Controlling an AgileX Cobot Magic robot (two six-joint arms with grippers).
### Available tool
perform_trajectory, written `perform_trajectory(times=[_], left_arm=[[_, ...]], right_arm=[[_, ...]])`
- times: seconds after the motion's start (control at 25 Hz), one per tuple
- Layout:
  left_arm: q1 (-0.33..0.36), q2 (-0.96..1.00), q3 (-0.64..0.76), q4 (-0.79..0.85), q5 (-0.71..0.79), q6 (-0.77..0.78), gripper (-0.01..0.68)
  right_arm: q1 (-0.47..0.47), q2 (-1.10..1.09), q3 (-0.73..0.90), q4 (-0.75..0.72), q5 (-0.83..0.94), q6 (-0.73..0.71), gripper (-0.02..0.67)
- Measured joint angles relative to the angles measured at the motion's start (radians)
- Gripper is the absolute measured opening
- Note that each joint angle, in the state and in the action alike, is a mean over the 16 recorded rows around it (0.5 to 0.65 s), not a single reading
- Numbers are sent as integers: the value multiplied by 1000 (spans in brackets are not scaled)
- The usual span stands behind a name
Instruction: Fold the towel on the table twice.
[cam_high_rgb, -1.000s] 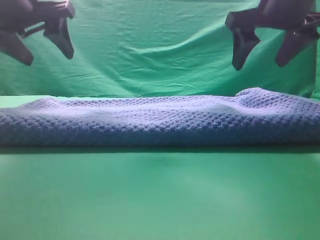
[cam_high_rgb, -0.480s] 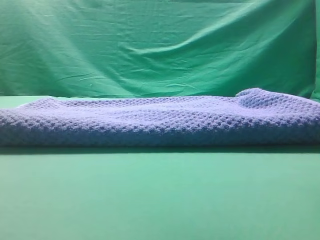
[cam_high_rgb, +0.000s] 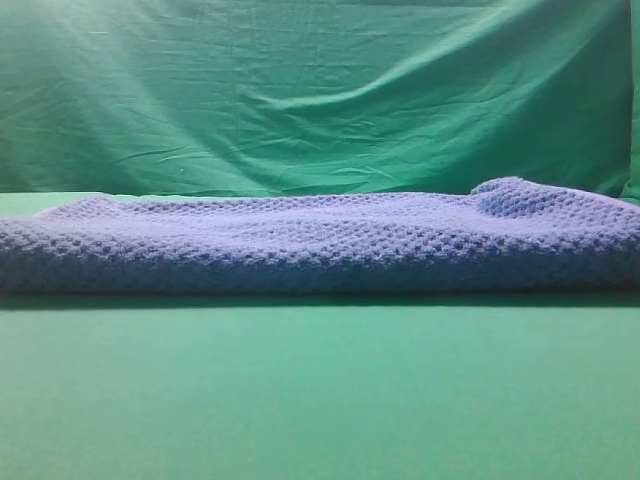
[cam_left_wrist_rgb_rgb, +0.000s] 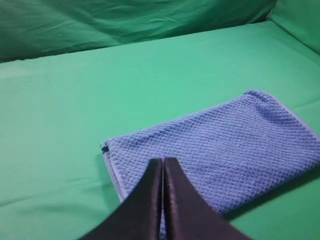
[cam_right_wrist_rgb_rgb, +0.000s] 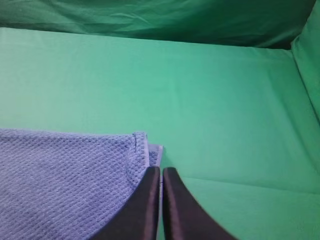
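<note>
The left gripper (cam_left_wrist_rgb_rgb: 163, 162) and right gripper (cam_right_wrist_rgb_rgb: 161, 171) are hovering clenched, smooth dark tapered fingers pressed together, grasping nothing. Beyond them, the towel (cam_high_rgb: 320, 245), a folded blue-grey waffle-knit rectangle, is lying on the smooth green table (cam_high_rgb: 320, 400). A wrinkled green backdrop (cam_high_rgb: 300, 90) is hanging behind.

Changes: left gripper (cam_left_wrist_rgb_rgb: 163, 162) and right gripper (cam_right_wrist_rgb_rgb: 161, 172), earlier spread at upper corners of exterior high view, now gone from it, jaws pressed together.
</note>
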Motion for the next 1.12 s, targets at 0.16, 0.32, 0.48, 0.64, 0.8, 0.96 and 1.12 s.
perform_trajectory(times=[0.16, 0.32, 0.48, 0.64, 0.8, 0.96, 1.12], left_arm=[[0, -164, 57, 54, 58, -46, 0], [0, -316, 141, 70, 83, -60, 0], [0, -440, 243, 72, 88, -73, 0], [0, -524, 347, 73, 75, -86, 0], [0, -571, 442, 73, 36, -98, 0], [0, -589, 527, 75, -22, -107, 0], [0, -591, 598, 85, -86, -108, 0]], right_arm=[[0, -139, 97, 48, -20, -53, 0], [0, -271, 213, 86, -62, -95, 0], [0, -390, 333, 118, -122, -119, 0], [0, -490, 446, 145, -187, -129, 0], [0, -562, 544, 168, -240, -131, 0], [0, -605, 615, 190, -276, -131, 0], [0, -626, 657, 204, -294, -132, 0]])
